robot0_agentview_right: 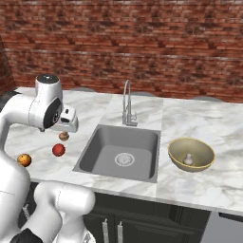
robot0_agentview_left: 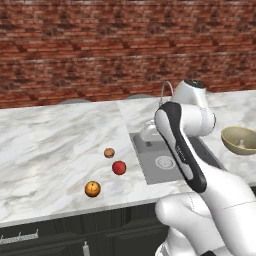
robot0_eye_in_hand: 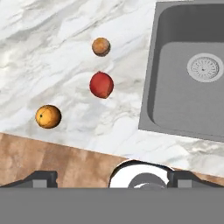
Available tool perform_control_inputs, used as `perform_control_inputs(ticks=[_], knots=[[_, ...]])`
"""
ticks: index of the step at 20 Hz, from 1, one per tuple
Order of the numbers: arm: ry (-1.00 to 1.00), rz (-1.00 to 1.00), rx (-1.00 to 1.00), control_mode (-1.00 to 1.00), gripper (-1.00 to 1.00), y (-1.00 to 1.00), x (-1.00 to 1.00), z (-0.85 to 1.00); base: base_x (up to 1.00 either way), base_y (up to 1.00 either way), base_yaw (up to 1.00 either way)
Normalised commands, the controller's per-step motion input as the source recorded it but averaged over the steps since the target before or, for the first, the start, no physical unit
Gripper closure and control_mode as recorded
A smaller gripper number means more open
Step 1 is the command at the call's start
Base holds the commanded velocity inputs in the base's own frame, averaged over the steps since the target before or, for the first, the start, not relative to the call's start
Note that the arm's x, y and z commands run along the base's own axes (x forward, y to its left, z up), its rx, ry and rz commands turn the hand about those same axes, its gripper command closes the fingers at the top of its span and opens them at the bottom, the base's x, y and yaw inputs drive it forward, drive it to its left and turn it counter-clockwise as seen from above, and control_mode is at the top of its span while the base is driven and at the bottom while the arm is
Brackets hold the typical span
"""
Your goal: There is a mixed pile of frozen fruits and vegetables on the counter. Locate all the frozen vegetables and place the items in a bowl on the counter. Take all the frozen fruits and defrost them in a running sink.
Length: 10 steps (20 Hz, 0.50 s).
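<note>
end effector (robot0_eye_in_hand: 111, 177) spread wide, grasping nothing, high above the counter (robot0_eye_in_hand: 65, 26); red ball (robot0_eye_in_hand: 101, 85) just ahead, sink (robot0_eye_in_hand: 183, 100) right.

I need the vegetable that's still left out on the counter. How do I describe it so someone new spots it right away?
Start at the sink and look along the marble counter on the side away from the bowl, where three small balls lie apart in a loose line. Take the onion, the one at the back. It is small and brownish; the glossy red ball in front of it and the larger orange ball near the counter's front edge are not.
</note>
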Motion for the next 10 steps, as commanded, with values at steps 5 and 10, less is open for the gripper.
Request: perform_control_inputs(ticks=[5,10], knots=[[0.11,0.11,-0.28,-1.00,-1.00,0.55,0.43,-0.44,0.00,0.00,0.00],[0.00,0.04,-0.14,-1.00,-1.00,0.21,0.48,-0.56,0.00,0.00,0.00]])
